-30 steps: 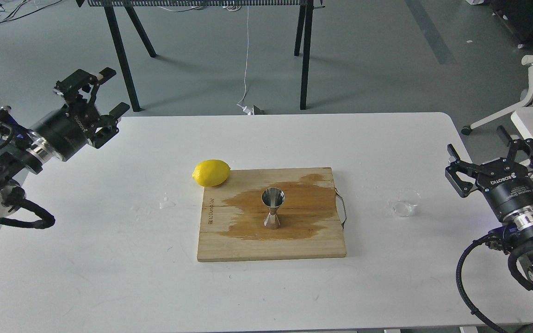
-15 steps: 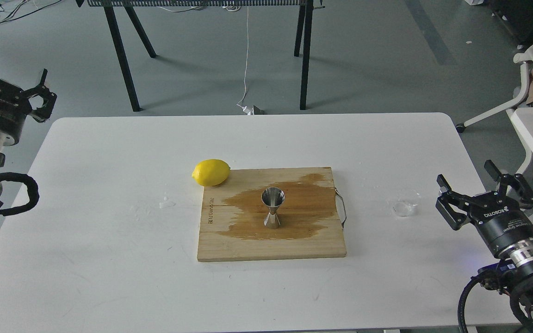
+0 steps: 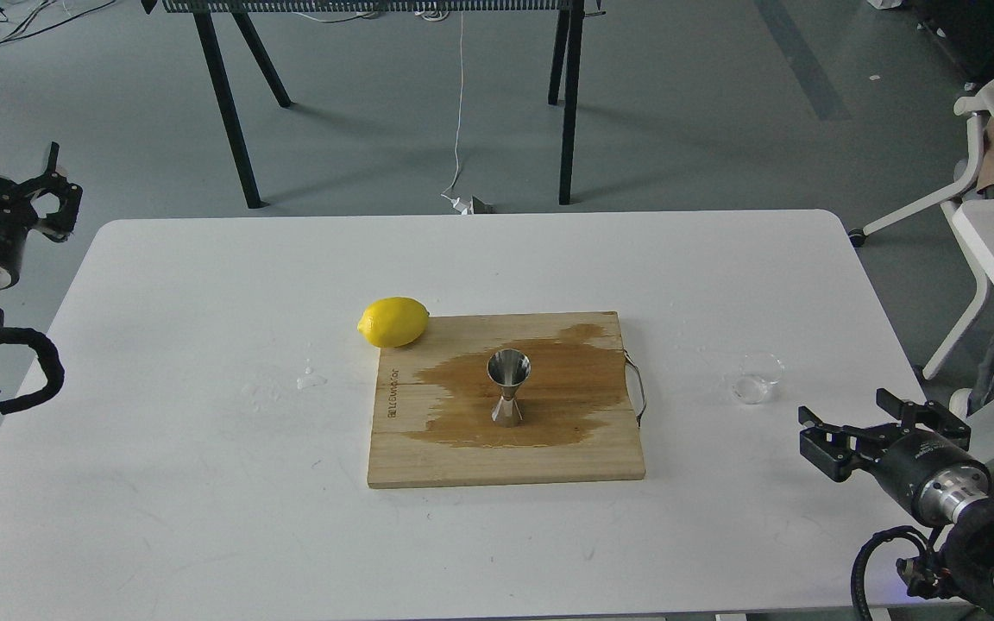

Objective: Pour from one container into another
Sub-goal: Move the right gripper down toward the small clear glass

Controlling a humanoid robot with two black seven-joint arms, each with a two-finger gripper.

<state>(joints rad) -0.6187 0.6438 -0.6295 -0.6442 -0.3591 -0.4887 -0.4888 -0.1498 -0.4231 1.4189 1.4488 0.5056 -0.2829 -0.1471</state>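
The small transparent cup (image 3: 758,379) stands upright on the white table, right of the wooden board. The steel hourglass jigger (image 3: 508,388) stands upright in the middle of the cutting board (image 3: 428,457), on a dark wet stain. My right gripper (image 3: 849,416) hovers near the table's front right corner, open and empty, a short way in front of and to the right of the cup. Beyond the table's far left corner, my left gripper (image 3: 1,168) is open, holds nothing and is far from both containers.
A yellow lemon (image 3: 393,321) lies at the board's back left corner. A few water drops (image 3: 310,378) sit on the table left of the board. Another white table and a chair (image 3: 993,181) stand to the right, and black trestle legs (image 3: 229,112) behind.
My right gripper has dropped back and down toward the front, closer to the cup. My left gripper has swung off the table to the far left. Cup, jigger and lemon stay put.
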